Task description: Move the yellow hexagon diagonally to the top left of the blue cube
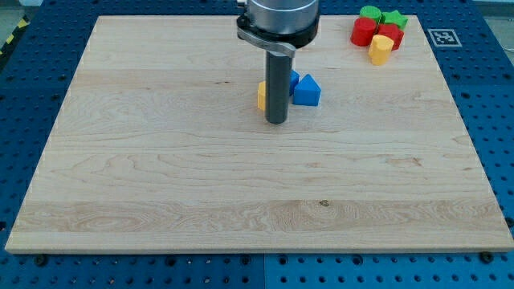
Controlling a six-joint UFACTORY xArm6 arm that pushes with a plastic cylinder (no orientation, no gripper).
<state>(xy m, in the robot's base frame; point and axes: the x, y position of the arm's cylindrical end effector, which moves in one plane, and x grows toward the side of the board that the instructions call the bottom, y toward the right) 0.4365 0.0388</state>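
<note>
My tip rests on the wooden board near the middle of its upper half. The rod stands in front of a yellow block, which shows only as a sliver at the rod's left; its shape cannot be made out. A blue block with a peaked top lies just to the rod's right. Another blue piece peeks out behind it, mostly hidden by the rod. The tip is just below and between the yellow and blue blocks.
A cluster sits at the board's top right corner: a red block, a green round block, a green star-like block, another red block and a yellow block. A marker tag lies off the board.
</note>
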